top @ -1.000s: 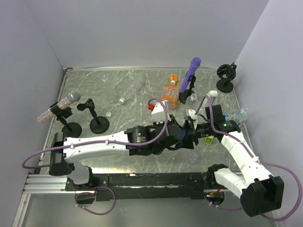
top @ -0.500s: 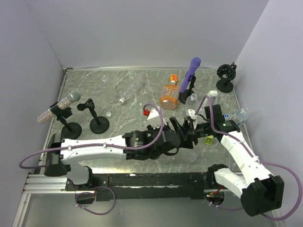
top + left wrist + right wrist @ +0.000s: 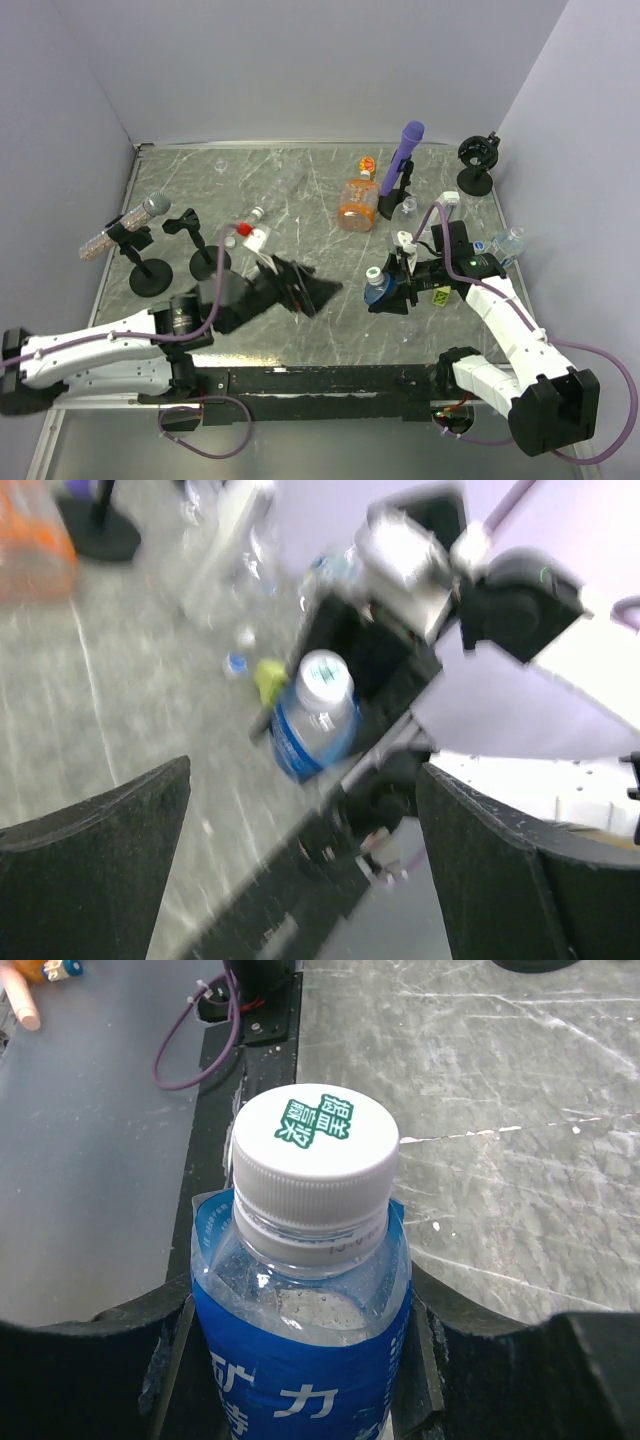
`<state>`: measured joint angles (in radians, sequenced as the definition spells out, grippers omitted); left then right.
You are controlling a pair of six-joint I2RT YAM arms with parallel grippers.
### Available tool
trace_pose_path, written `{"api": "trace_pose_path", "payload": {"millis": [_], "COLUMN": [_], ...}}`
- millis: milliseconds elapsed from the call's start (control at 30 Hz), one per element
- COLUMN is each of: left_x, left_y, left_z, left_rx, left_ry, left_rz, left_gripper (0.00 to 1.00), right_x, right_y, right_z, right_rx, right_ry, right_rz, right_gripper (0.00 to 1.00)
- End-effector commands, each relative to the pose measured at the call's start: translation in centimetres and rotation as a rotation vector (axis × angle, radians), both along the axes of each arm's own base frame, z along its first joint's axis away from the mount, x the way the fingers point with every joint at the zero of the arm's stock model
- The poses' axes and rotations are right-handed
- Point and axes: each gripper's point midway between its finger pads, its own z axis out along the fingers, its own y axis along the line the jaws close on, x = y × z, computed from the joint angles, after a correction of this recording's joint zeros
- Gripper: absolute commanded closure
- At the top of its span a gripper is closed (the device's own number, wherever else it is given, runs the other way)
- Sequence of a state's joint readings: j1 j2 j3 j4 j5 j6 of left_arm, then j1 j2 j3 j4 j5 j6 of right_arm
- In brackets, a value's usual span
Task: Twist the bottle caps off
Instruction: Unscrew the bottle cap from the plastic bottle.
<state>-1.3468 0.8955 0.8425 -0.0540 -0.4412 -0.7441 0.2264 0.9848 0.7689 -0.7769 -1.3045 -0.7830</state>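
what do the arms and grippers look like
Both arms have white tube-like links joined by black joint housings: left arm, right arm. A thin purple cable loops along each. The left gripper and right gripper are black with broad, wedge-shaped fingers. A small yellow object lies on the table beneath the right arm's wrist.
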Motion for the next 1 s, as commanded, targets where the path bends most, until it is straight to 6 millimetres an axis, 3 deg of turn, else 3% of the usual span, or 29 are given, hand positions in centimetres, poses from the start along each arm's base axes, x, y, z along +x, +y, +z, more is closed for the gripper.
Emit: {"api": "trace_pose_path", "payload": {"millis": [0,100,333,400,533,700,967], "left_x": [0.1,0.2,0.4,1.4,2.0,2.7,2.9], "left_y": [0.1,-0.1,-4.0,-4.7,-6.1,-7.7,-8.7], "left_z": [3.0,3.2,3.1,3.1,3.3,2.2,0.6], "left_rx": [-0.111,-0.142,-0.115,-0.092,-0.090,-0.086,-0.080], "left_ry": [-0.214,-0.245,-0.315,-0.337,-0.365,-0.332,-0.292], "left_rz": [-0.274,-0.370,-0.543,-0.531,-0.561,-0.592,-0.619], "left_gripper": [0.03,0.03,0.01,0.01,0.05,0.15,0.25], "right_x": [0.1,-0.1,-0.1,-0.1,-0.2,-0.2,-0.3], "right_y": [0.5,0.5,0.5,0.5,0.5,0.5,0.5], "right_z": [1.9,1.9,1.9,1.9,2.0,2.1,2.2], "right_rx": [0.055,0.059,0.060,0.060,0.063,0.064,0.067], "right_ry": [-0.085,-0.084,-0.082,-0.080,-0.081,-0.082,-0.083], "right_rz": [0.047,0.055,0.059,0.059,0.061,0.061,0.062], "right_gripper": [0.87,0.87,0.87,0.87,0.87,0.87,0.87]}}
